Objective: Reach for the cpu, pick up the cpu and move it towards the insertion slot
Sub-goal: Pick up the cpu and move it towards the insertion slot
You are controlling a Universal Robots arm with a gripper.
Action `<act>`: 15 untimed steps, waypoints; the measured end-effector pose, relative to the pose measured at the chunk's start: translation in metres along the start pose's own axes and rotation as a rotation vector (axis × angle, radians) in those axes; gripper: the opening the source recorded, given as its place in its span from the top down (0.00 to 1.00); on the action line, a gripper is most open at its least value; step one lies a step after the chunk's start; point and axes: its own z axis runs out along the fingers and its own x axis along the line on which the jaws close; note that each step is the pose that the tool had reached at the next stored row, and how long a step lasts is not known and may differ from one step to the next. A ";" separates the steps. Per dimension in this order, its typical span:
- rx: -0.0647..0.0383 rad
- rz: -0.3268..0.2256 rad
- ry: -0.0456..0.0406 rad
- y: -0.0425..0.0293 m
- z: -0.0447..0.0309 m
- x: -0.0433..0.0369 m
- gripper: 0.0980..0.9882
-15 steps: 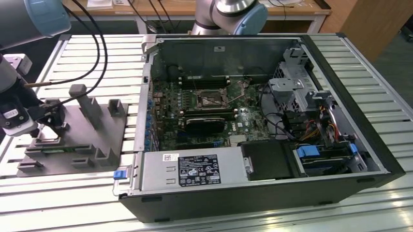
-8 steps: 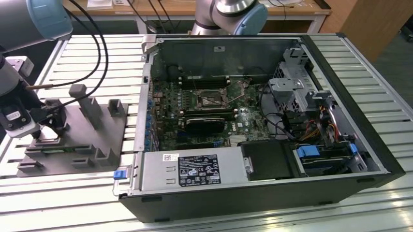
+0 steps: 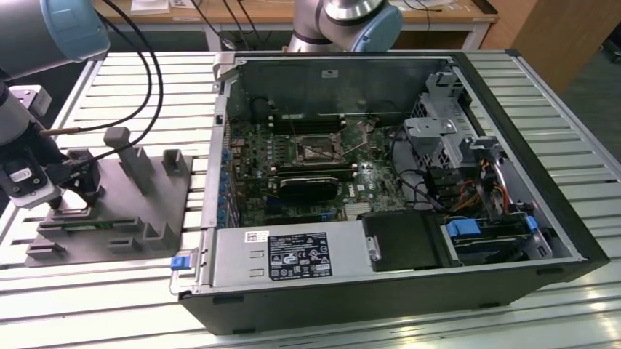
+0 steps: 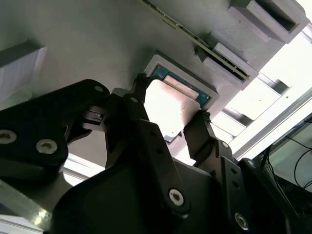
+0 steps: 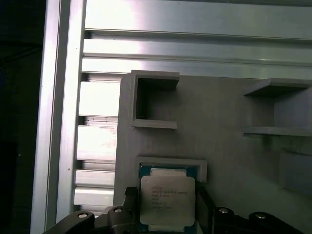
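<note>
Reaching down at the exterior view's left, the arm [image 3: 17, 109] stands near-vertical over the grey fixture [image 3: 136, 211], wrist pointing straight at the table [image 3: 87, 294]. The hand [image 3: 60, 207] is low at the fixture's left side, with black cables [image 3: 145, 73] looping from the arm across the slats.

Hand pose: in both wrist views the hand [image 5: 165, 194] straddles the cpu [image 5: 168, 200], black links on two opposite sides of the chip. Cannot tell whether it is pinching the chip or only spread close about it.

Cpu location: seated flat in a shallow square recess of the fixture [image 5: 219, 107], silvery lid up, green edge showing round the lid. In the second wrist view the cpu [image 4: 168, 114] lies between the two sides of the hand [image 4: 169, 105] and glares white under the light.

Insertion slot [image 3: 315, 150]: on the green board inside the open computer case [image 3: 388, 309], well apart from the hand, toward the exterior view's right. Dark square, metal frame.

Writing: the cpu lid carries several short lines of dark print, centred. The power supply's black label [image 3: 302, 256] holds white text and symbols, with a small white sticker [image 3: 256, 235] beside it. None transcribed.

Noted: a second arm's base [image 3: 350, 22] stands behind the case.
</note>
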 end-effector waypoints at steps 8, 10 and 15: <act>-0.001 0.000 -0.0002 0.0000 -0.0002 0.0000 0.50; -0.001 0.000 -0.0001 0.0002 -0.0028 0.0001 0.50; -0.001 0.000 -0.0001 0.0007 -0.0129 0.0001 0.50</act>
